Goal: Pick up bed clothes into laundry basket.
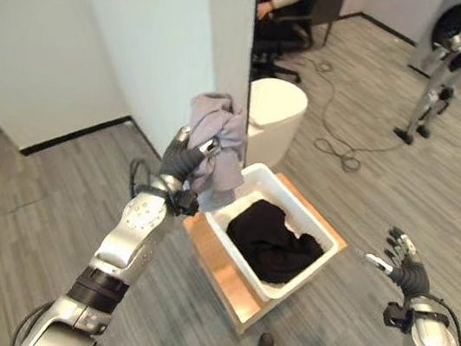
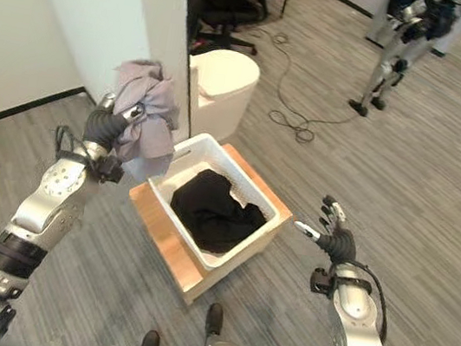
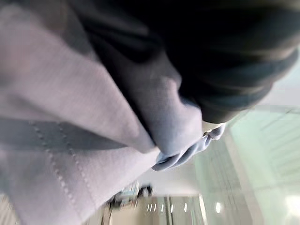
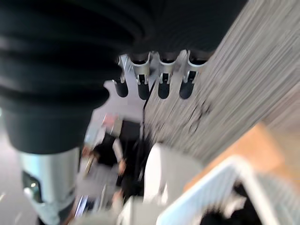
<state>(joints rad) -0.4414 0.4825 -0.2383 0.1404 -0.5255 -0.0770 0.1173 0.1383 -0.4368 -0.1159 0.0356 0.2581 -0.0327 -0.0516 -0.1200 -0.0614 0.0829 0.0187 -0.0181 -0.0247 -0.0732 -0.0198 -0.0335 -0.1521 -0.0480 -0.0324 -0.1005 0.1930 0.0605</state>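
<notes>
My left hand (image 1: 187, 159) is raised beside the white wall corner, shut on a bunched lilac-grey garment (image 1: 222, 141) that hangs just above the near left corner of the white laundry basket (image 1: 238, 249). The same cloth (image 3: 84, 117) covers the left wrist view. A black garment (image 1: 272, 241) lies inside the basket, which stands on a low wooden platform (image 1: 218, 276). My right hand (image 1: 403, 262) hovers open over the floor to the right of the basket, fingers spread, holding nothing.
A white wall corner (image 1: 225, 40) stands right behind the held cloth. A cream round bin (image 1: 273, 114) sits beyond the basket. A seated person (image 1: 279, 5) is at the back, another robot (image 1: 449, 67) far right, and a cable (image 1: 338, 129) on the floor.
</notes>
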